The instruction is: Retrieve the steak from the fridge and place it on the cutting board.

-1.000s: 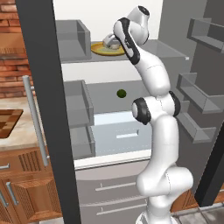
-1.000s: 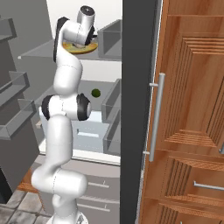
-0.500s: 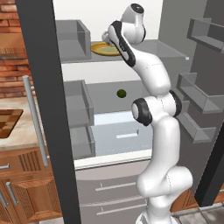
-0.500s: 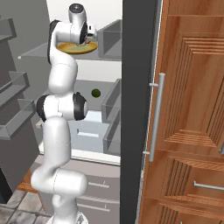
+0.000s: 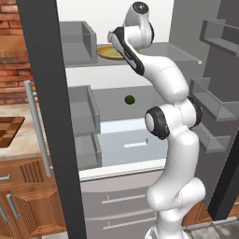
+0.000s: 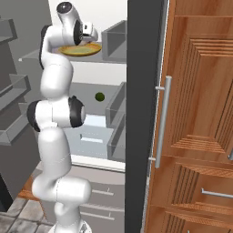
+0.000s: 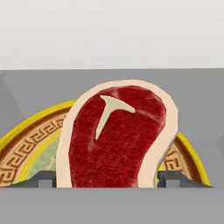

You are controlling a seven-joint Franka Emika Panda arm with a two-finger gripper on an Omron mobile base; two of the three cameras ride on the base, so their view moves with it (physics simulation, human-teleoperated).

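We see the fridge standing open, its dark door edge to the left in the left base view. The arm reaches to the top shelf, where the end effector hangs over the yellow plate.

In the hand view, the steak is held above the plate, with its near end between the two finger tips; each tip stands just outside a fat edge. They touch the meat. The fingers are spread about as wide as the steak.

Grey shelf surface lies open beyond the plate, up to the white back wall.

The left base view adds the cutting board on the table left of the door. Both base views show a green fruit one shelf lower, well apart from the plate.
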